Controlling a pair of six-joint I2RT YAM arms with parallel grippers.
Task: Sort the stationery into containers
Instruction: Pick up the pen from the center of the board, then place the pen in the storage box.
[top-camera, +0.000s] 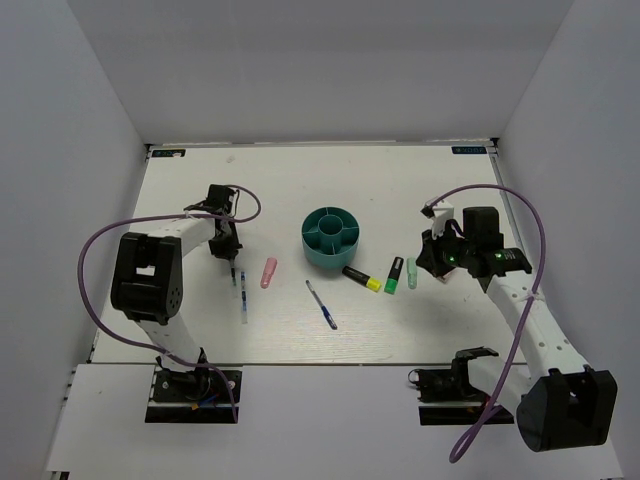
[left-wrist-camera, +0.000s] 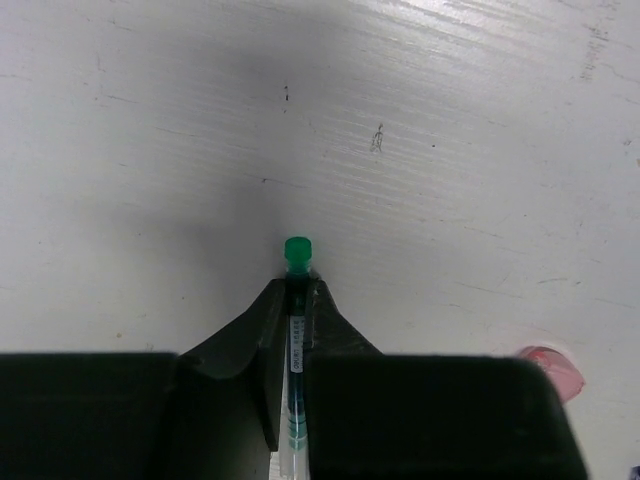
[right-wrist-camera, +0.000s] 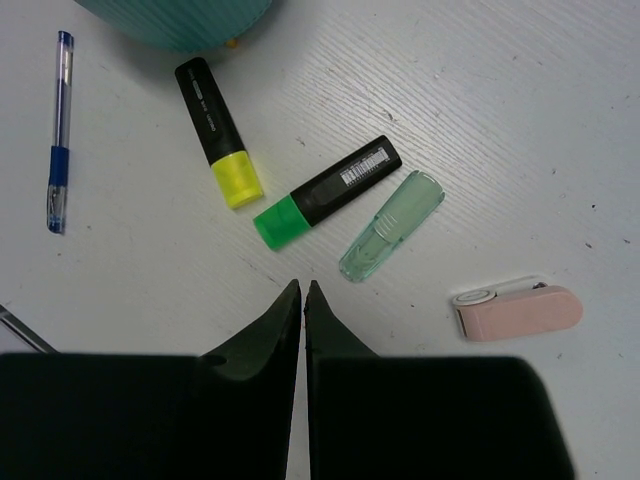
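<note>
1. The left pincer pinches a thin clear pen near its green end cap, which pokes out just past the fingertips. The rest of the barrel trails toward the near edge.
2. Gripped so close to one end, the long barrel will likely droop or swing. Lift slowly and straight, wrist level, until it clears the worktop.
3. The organizer stands well apart to the right, beyond a pink piece. Carry the pen over that piece, tip it upright with the free end down, and lower it into a compartment before letting go. Dropped flat, it would probably bridge the rim.
4. The right pincer hangs pressed together and holds nothing, just right of the markers. It is best kept clear of the organizer during the drop.
5. The pen is slim, round, smooth hard plastic, so it may twist between the pads.
6. The organizer is round teal plastic, finely ribbed outside, with a central cup and a divided ring.
7. The yellow marker and green marker are chunky, with black bodies. The pale green piece is translucent.
8. The worktop is white with a fine streaky grain.
</note>
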